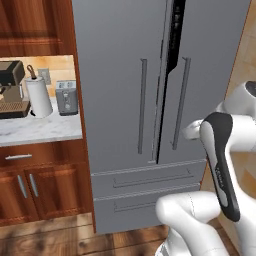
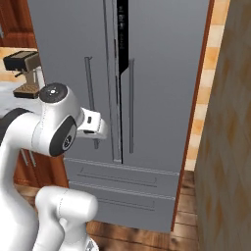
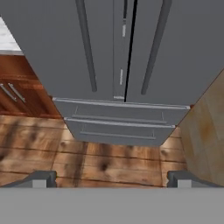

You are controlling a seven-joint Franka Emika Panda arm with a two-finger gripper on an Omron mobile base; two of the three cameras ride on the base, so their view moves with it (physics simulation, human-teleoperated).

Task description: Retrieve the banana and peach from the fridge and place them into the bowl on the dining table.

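The fridge (image 1: 125,75) is tall, grey and smooth, with two long thin bar handles and two flat drawers at the bottom. Its right door is shut – a dark slit runs down the middle. The gripper (image 3: 111,179) hangs in front of the fridge, well apart from it, with its two small dark tips spread wide and nothing between them. The wooden floor (image 3: 109,162) is brown and streaky. A white paper towel roll (image 1: 38,96) stands on the marble counter (image 1: 40,131) – beside a toaster (image 1: 66,97)

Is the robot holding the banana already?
No, the gripper has its jaws spread wide with only wooden floor between them, and the fridge is closed.
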